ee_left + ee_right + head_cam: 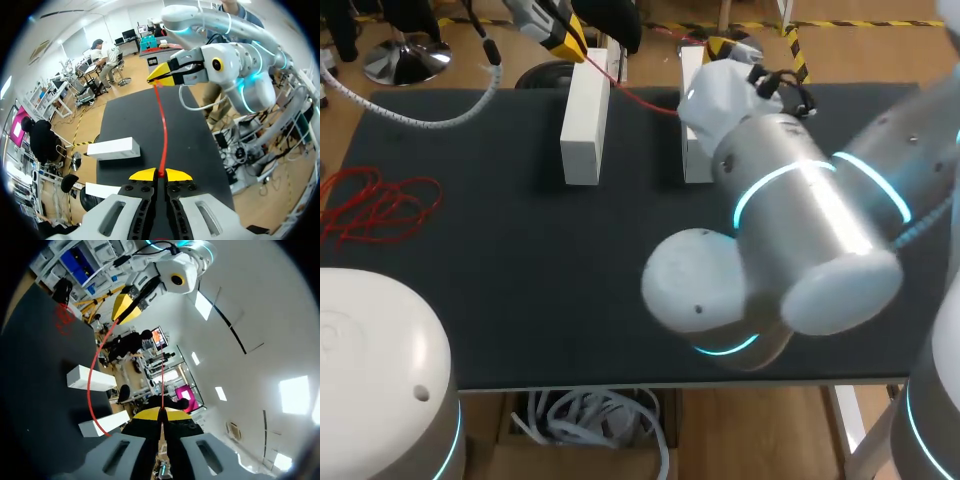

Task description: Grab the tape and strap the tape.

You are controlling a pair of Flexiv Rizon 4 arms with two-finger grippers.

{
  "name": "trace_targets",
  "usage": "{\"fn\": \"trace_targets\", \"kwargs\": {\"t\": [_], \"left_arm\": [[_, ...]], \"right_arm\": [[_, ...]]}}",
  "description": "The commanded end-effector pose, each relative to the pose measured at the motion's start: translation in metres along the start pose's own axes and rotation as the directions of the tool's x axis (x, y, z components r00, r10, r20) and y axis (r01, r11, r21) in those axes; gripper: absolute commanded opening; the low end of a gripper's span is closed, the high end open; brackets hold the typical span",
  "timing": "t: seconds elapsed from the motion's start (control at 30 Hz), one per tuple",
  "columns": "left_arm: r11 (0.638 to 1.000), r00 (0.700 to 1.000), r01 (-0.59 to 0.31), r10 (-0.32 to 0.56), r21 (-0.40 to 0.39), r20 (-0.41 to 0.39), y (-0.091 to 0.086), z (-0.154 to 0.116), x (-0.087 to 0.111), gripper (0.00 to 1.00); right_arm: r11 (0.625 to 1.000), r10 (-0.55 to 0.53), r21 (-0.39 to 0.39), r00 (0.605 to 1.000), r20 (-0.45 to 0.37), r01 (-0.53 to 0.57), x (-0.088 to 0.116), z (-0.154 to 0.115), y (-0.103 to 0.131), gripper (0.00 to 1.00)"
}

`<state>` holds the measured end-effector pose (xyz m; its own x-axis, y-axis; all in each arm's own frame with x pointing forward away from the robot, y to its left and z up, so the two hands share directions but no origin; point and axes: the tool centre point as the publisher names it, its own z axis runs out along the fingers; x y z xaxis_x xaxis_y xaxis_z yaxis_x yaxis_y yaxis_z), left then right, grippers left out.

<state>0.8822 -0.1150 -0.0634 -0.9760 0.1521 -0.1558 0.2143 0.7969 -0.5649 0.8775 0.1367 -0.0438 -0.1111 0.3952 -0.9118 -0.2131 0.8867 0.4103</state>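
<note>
The red tape (163, 130) is stretching through the air between the two arms, each end pinched. The left end effector (161, 175) is squeezing its yellow tips tight on one end, and the right end effector (161, 413) is clamping the other. Under the tape, two white blocks (585, 115) are lying side by side on the dark tabletop (500, 280), with one loose red coil (375, 205) sitting well off by its left edge

thin red tape (165, 135), stretched in a shallow curve, each end pinched between yellow-tipped fingers (142, 174)
</note>
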Motion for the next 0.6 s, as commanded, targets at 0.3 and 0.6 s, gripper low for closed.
{"fn": "trace_targets", "kwargs": {"t": [0.3, 0.6], "left_arm": [[1.0, 1.0, 0.001, -0.001, -0.005, -0.002, -0.0004, -0.0009, 0.0, 0.0], [1.0, 1.0, 0.001, -0.001, -0.005, -0.002, -0.0004, -0.0009, 0.0, 0.0]], "right_arm": [[0.898, -0.036, 0.44, 0.999, 0.03, 0.019, 0.0063, 0.0059, 0.0129, 0.0], [0.902, -0.053, 0.429, 0.999, 0.012, 0.042, 0.0046, 0.0096, 0.0132, 0.0]]}}
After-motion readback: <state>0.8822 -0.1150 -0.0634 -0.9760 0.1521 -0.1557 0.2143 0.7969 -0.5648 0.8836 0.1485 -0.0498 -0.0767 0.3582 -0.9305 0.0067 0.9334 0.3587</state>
